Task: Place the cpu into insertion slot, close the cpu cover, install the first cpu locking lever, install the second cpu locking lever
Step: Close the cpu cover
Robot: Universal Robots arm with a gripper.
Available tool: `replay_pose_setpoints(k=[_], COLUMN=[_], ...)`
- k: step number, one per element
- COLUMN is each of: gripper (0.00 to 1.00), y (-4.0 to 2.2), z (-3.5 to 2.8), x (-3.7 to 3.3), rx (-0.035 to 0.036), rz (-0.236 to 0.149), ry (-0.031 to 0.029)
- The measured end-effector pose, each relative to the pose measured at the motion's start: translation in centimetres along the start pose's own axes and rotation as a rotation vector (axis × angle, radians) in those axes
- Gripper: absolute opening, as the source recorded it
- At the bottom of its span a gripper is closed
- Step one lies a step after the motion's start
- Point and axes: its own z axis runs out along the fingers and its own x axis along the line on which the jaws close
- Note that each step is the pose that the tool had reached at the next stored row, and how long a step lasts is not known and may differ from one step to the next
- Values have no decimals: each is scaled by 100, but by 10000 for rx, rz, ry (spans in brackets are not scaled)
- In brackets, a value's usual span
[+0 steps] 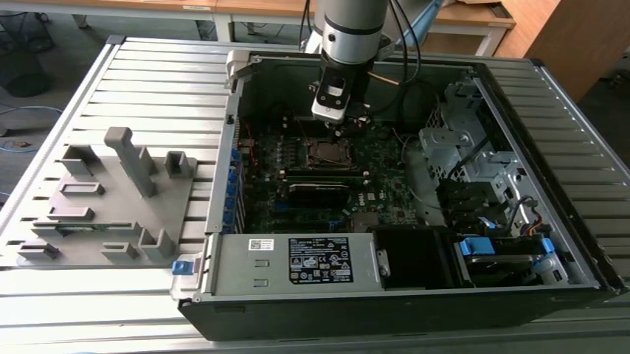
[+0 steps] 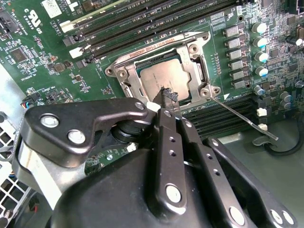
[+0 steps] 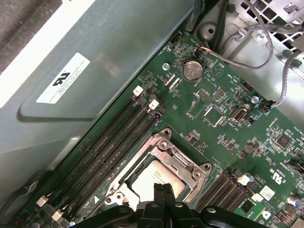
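Gripper (image 2: 168,96) closed tight, holding nothing, tips at the socketed cpu (image 2: 159,76)

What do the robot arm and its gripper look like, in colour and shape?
The arm is a silver-grey cylinder with a black band, black cables hanging beside it. The gripper is black metal: flat linked bars with round silver rivets.

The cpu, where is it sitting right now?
In the second wrist view the cpu lies in the insertion slot, beside the memory slots, with the fingers at its edge.
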Motion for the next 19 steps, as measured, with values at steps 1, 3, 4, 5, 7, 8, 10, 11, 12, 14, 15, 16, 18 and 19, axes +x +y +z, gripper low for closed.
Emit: replay_pose_setpoints(k=[1, 3, 4, 5, 7, 8, 10, 11, 12, 14, 15, 16, 18, 19], gripper=[11, 11, 11, 11, 11, 11, 11, 11, 11, 11, 11, 11, 11, 11], y=[0, 0, 0, 0, 0, 0, 0, 0, 0, 0, 0, 0, 0, 0], z=[0, 0, 0, 0, 1, 1, 1, 2, 3, 7, 9, 11, 15, 16], x=[0, 0, 0, 0, 0, 0, 0, 0, 0, 0, 0, 0, 0, 0], rx=[0, 0, 0, 1, 3, 4, 6, 7, 8, 8, 11, 13, 15, 17], rz=[-1, -47, -94, -161, -341, -453, -724, -884, -1054, -1401, -1584, -1753, -2090, -2264], ry=[0, 2, 2, 3, 7, 9, 15, 18, 22, 29, 33, 36, 43, 47])
